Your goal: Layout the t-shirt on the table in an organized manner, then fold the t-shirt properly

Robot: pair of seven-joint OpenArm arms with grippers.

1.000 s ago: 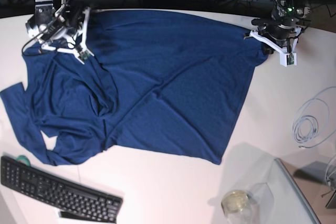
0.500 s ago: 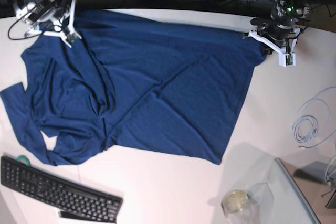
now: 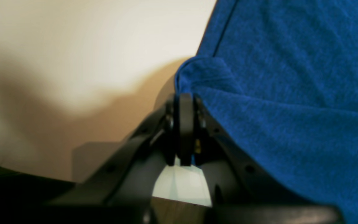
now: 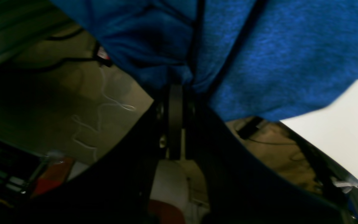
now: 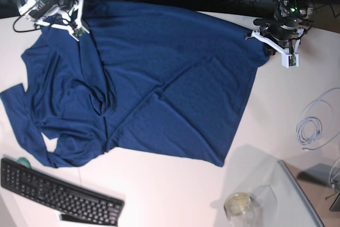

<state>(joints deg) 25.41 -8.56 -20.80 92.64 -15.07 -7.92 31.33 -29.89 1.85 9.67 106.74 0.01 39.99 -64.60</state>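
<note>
Large navy-blue knit t-shirt (image 5: 159, 78) spread over white table (image 5: 175, 195); left gripper (image 3: 183, 102) clamped on hem corner; right gripper (image 4: 176, 90) clamped on bunched edge

No text, label, brand or number can be read anywhere.

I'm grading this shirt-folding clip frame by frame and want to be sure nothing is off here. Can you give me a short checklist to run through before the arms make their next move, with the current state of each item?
1. Left gripper shut on the t-shirt: ok, cloth edge pinched at the jaw tips.
2. Right gripper shut on the t-shirt: ok, fabric bunched between the closed jaws.
3. Shirt lying flat on the table: not ok, diagonal creases and a bunched fold on the sleeve side.
4. Far edge on the table: not ok, the right wrist view shows cloth hanging past the edge.
5. Keyboard apart from the shirt: ok, a narrow gap.
6. Coiled white cable apart from the shirt: ok.
</note>
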